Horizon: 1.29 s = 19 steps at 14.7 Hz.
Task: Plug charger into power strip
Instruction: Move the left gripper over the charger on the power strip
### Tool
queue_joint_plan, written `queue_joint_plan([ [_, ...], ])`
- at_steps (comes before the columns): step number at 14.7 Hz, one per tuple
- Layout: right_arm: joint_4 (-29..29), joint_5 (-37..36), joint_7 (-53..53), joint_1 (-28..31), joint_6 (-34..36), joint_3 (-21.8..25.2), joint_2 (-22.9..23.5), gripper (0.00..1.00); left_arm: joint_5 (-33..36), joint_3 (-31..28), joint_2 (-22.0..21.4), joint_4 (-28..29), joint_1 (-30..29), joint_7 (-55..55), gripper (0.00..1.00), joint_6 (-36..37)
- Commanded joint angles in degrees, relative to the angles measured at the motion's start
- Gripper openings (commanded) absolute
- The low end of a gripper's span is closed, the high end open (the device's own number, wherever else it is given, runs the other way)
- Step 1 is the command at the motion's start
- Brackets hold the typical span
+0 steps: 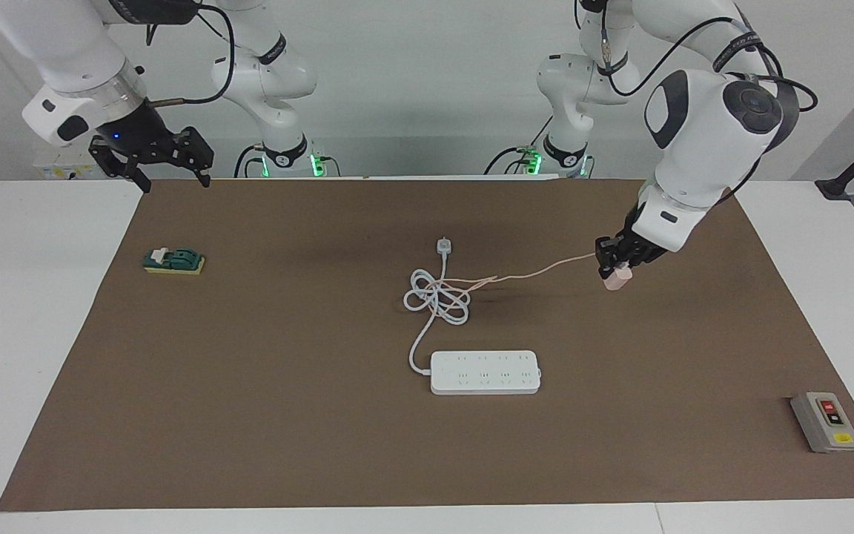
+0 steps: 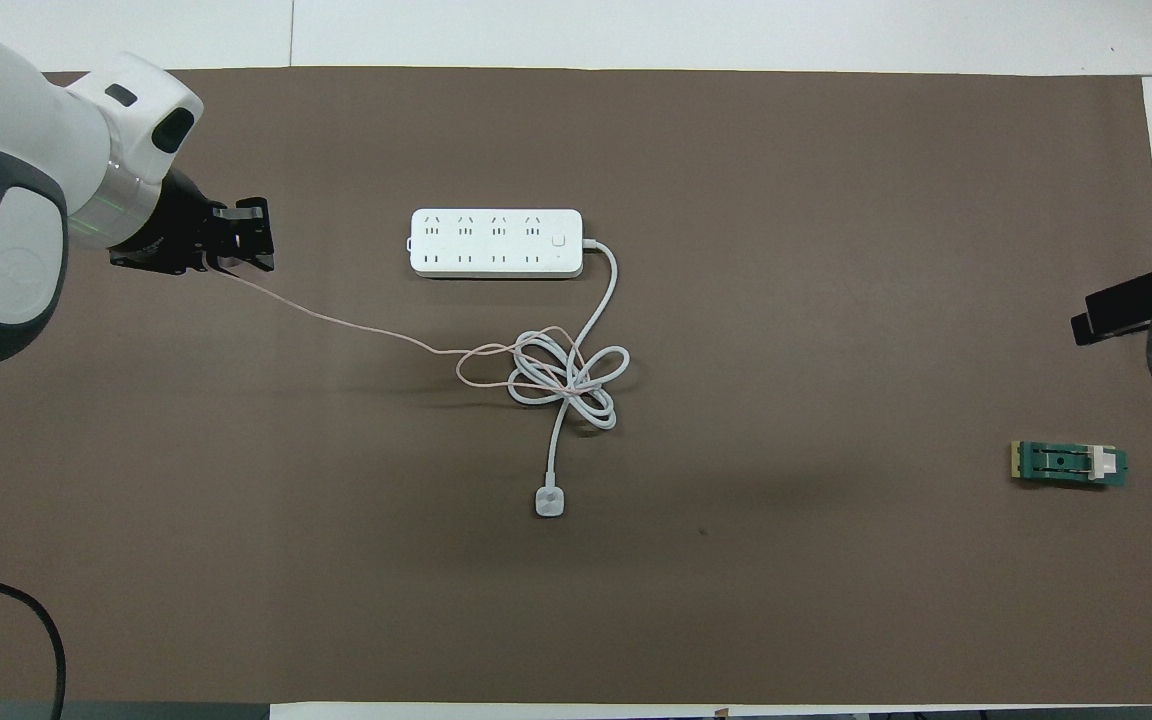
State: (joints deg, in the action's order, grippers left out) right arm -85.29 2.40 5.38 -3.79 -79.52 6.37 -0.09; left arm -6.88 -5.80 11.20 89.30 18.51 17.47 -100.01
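Facing view: my left tool [image 1: 614,268] is clenched on the pink charger [image 1: 618,277], lifted over the bench toward the left arm's end; the right tool [image 1: 151,157] waits released. Overhead view: its cable [image 2: 356,327] loops through the power strip [image 2: 496,243] cord coil [image 2: 566,378]; I fear snagging could drag the strip

A white bench [image 1: 19,334] stood against a plain pale wall [image 1: 427,81], its top mostly covered by a large brown mat [image 1: 286,430] under even lighting.
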Motion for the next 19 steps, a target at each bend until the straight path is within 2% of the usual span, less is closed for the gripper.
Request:
queue_joint_plan([
  [1, -3.22, -1.61, 2.52, 3.25, -0.64, -3.19, -2.46, 1.00, 1.43, -0.52, 0.31, -1.84, 1.08, 1.77, 0.00, 3.75],
  [3, -3.22, -3.80, 3.41, 4.05, -0.73, -5.13, -2.46, 1.00, 1.61, -0.52, 0.58, -2.73, 1.43, 2.04, 0.00, 6.49],
  [10, -3.13, -3.81, 2.97, 3.88, -1.25, -5.23, -3.07, 1.00, 1.08, -0.61, -0.04, -2.99, 1.44, 6.52, 0.00, 6.85],
  [11, -3.39, -3.81, 2.79, 3.88, -2.12, -5.23, -3.07, 1.00, 1.60, -1.22, 0.05, -2.99, 1.52, 10.52, 0.00, 6.85],
  [12, -3.83, -3.81, 2.70, 3.88, -2.66, -5.23, -3.25, 1.00, 2.30, -1.14, 0.05, -3.78, 0.74, 21.53, 0.00, 6.94],
  [16, -4.01, -3.81, 2.70, 4.14, -2.84, -5.23, -3.25, 1.00, 3.55, -1.05, 1.01, -4.84, 1.26, 28.73, 0.00, 6.15],
  [19, -4.36, -3.81, 2.35, 4.14, -3.19, -5.23, -3.34, 1.00, 3.36, -0.61, 3.38, -5.98, 1.35, 43.48, 0.00, 3.16],
])
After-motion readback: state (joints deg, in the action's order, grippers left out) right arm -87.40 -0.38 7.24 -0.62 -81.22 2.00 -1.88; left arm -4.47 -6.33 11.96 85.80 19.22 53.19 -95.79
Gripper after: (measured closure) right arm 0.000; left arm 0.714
